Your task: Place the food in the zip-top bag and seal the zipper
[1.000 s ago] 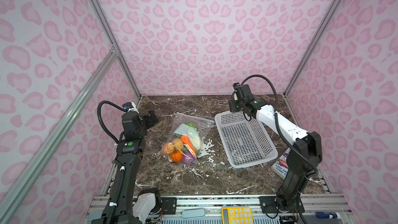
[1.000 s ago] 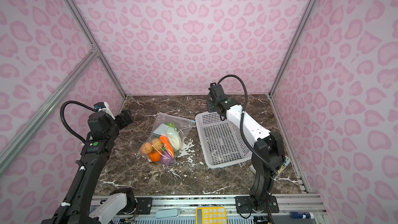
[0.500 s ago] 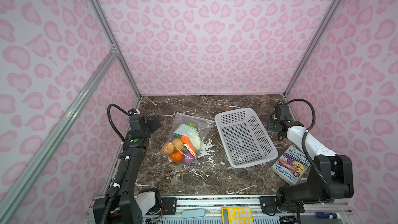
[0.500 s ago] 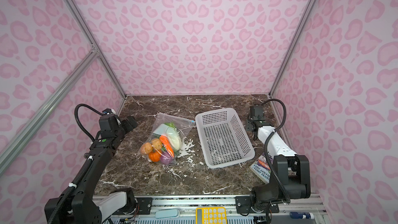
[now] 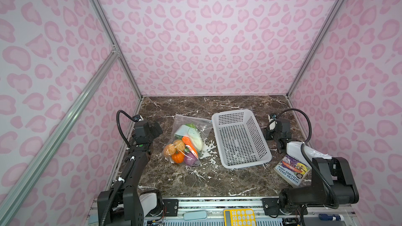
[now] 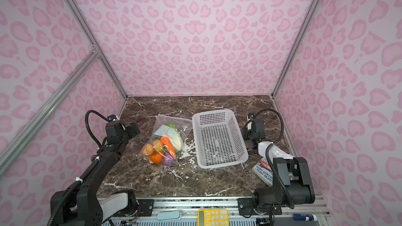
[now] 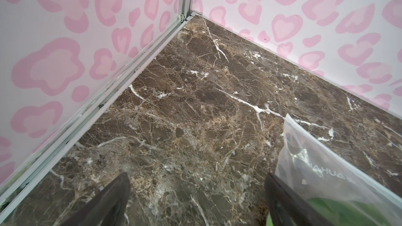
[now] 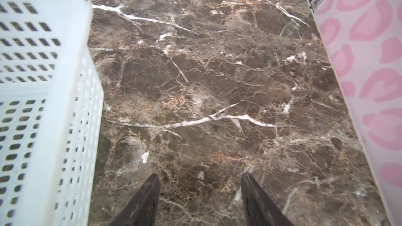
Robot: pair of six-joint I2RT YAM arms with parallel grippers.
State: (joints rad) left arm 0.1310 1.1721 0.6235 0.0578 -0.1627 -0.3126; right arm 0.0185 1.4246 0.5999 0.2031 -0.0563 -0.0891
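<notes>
The clear zip-top bag lies flat on the marble, left of centre in both top views. The food is inside it, bunched at its near end: cabbage, carrot, two potatoes, pumpkin and onion. The zipper runs along the bag's far edge; I cannot tell whether it is sealed. My left gripper hovers open and empty just left of the bag. My right gripper stands open over bare marble, right of the basket.
A white perforated basket sits flat between the bag and my right arm. A book lies at the front right under that arm. A yellow calculator rests on the front rail. Pink walls close three sides.
My right arm has pulled back from the basket's far corner to its right side, and the basket has slid a little to the left. My left arm has drawn back and lower, beside the bag.
</notes>
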